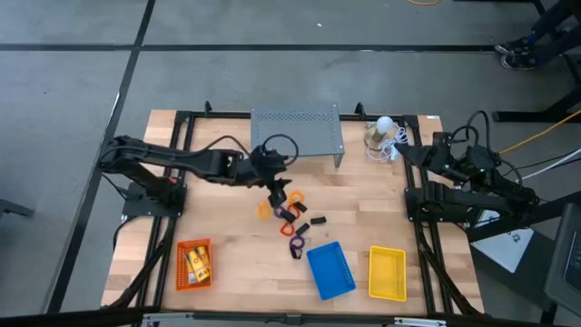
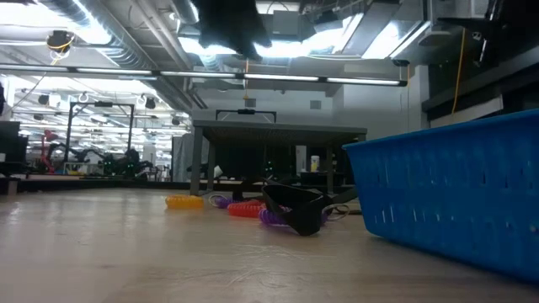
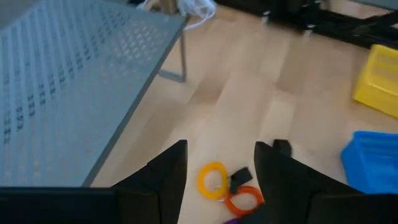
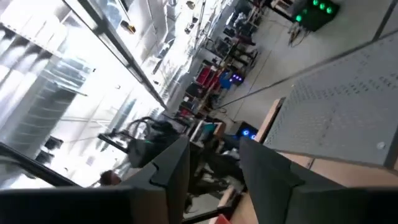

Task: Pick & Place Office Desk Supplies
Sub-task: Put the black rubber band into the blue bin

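I judge the job barely started: yellow-orange packets (image 1: 198, 262) sit in the near-left orange basket (image 1: 181, 275), while loops (image 3: 212, 179) and black clips (image 1: 318, 221) lie mid-worktop (image 1: 227, 227). My left gripper (image 3: 217, 163) hovers above them, fingers spread, holding nothing. The right gripper (image 4: 211, 165) waits far right, fingers apart.

blue basket (image 2: 446, 189), coiled loops (image 2: 244, 208), black clip (image 2: 296, 210)
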